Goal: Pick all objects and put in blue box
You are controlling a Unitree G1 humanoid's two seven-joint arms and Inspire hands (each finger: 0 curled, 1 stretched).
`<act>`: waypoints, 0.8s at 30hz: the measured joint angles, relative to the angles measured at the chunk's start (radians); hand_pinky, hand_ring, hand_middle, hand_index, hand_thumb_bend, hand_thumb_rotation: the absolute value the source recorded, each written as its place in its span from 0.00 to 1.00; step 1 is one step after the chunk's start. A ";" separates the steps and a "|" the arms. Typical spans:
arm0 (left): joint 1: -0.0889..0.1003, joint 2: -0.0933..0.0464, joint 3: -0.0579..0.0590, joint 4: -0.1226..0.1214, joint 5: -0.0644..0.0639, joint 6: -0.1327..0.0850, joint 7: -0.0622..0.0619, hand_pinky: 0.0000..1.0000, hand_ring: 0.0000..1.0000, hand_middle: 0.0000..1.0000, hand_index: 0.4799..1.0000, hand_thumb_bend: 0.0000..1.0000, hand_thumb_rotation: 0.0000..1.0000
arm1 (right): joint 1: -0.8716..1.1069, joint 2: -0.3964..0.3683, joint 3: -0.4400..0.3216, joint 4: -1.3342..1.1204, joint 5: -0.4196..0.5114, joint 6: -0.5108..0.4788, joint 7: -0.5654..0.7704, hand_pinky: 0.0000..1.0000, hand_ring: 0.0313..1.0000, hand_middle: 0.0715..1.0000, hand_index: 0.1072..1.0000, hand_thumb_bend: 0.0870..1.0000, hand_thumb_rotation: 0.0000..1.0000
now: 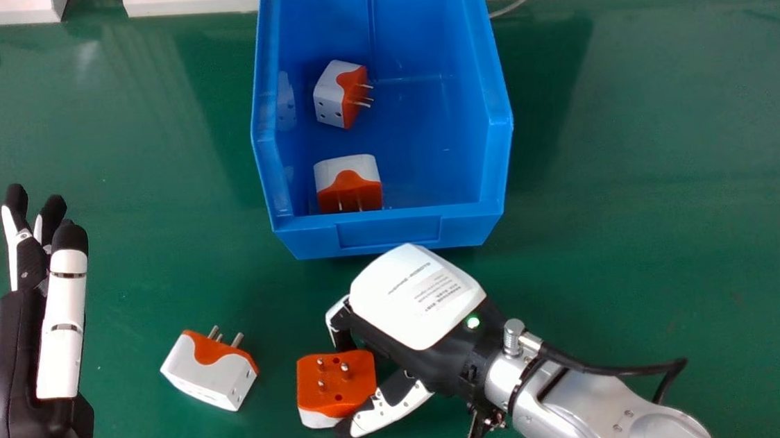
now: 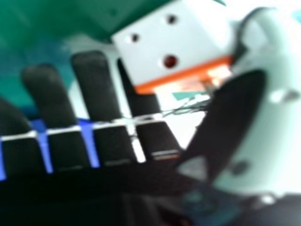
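Observation:
My right hand [image 1: 415,314] is in front of the blue box [image 1: 391,231], its fingers and thumb closing round an orange and white plug adapter [image 1: 337,383] whose pins face up. In the right hand view the adapter [image 2: 174,44] is between the fingers and thumb of my right hand [image 2: 96,94]. Another adapter [image 1: 211,372] lies on the green table to the left, pins pointing away. Inside the box are two adapters, one farther back [image 1: 340,94] and one by the front wall [image 1: 348,180]. My left hand [image 1: 19,373] stays at the left with straight fingers, holding nothing.
The green table [image 1: 641,227] surrounds the box. Along its far edge runs a pale strip [image 1: 192,1], with a grey cable [image 1: 522,1] beside the box's back right. A black cable [image 1: 618,370] loops off my right wrist.

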 measured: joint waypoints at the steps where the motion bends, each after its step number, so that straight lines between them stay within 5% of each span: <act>1: -0.004 0.001 0.000 0.001 0.001 -0.001 0.000 1.00 1.00 1.00 1.00 0.39 0.91 | 0.002 -0.001 0.000 -0.001 0.004 0.000 0.000 0.12 0.16 0.21 0.26 0.28 0.57; 8: -0.014 0.006 0.000 0.018 -0.001 -0.003 -0.003 1.00 1.00 1.00 1.00 0.38 0.89 | 0.023 -0.009 -0.008 -0.026 0.014 0.007 0.002 0.09 0.13 0.17 0.20 0.26 0.53; 12: -0.016 0.007 0.000 0.019 0.013 -0.003 0.002 1.00 1.00 1.00 1.00 0.38 0.93 | 0.073 -0.032 -0.032 -0.129 0.042 0.031 0.051 0.08 0.11 0.15 0.19 0.30 0.44; 24: -0.025 0.013 0.000 0.026 0.004 -0.002 -0.012 1.00 1.00 1.00 1.00 0.36 0.91 | 0.119 -0.053 -0.221 -0.578 0.105 0.084 0.161 0.03 0.05 0.08 0.11 0.35 0.26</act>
